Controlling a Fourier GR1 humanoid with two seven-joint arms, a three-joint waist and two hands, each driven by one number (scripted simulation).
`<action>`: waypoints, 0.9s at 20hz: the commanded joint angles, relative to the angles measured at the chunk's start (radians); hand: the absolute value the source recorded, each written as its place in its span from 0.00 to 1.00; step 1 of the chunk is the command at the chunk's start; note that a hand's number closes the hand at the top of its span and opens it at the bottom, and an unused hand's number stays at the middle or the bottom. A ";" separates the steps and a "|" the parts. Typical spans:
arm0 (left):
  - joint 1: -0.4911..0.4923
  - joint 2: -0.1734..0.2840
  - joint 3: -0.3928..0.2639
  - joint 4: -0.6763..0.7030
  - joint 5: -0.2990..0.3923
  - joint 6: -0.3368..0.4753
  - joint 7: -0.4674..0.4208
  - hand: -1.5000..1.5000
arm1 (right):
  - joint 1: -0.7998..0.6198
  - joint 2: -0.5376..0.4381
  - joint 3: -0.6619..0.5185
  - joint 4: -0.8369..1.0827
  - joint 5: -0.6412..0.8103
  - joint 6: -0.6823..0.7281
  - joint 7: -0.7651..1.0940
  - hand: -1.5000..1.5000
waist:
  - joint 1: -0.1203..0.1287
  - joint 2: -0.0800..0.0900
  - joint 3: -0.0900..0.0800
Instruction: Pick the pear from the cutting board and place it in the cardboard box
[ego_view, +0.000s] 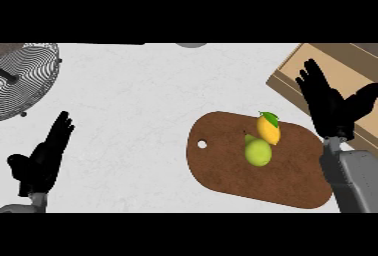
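A green pear (258, 151) lies on the brown cutting board (229, 170), touching a yellow lemon with a green leaf (269, 129) just behind it. The cardboard box (347, 62) stands at the far right, beyond the board. My right hand (329, 106) is raised over the board's right end and the box's near edge, fingers straight and spread, holding nothing. It is to the right of the pear and apart from it. My left hand (43, 155) rests open at the lower left, fingers up.
A round wire rack (26, 77) sits at the far left corner. A grey round object (192, 45) shows partly at the counter's back edge. Bare white counter (140, 105) stretches between the left hand and the board.
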 joint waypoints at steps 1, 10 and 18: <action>-0.008 -0.010 -0.029 -0.013 -0.040 -0.017 -0.028 0.50 | -0.060 -0.061 0.012 0.022 0.015 0.065 0.057 0.00 | -0.001 -0.031 0.027; -0.202 0.081 -0.145 -0.203 -0.127 -0.146 -0.002 0.50 | -0.358 -0.401 0.102 0.174 0.056 0.547 0.104 0.00 | 0.034 -0.023 0.029; -0.279 0.033 -0.151 -0.133 -0.155 -0.154 0.024 0.50 | -0.392 -0.436 0.248 0.219 0.283 0.741 -0.283 0.00 | 0.018 -0.022 0.028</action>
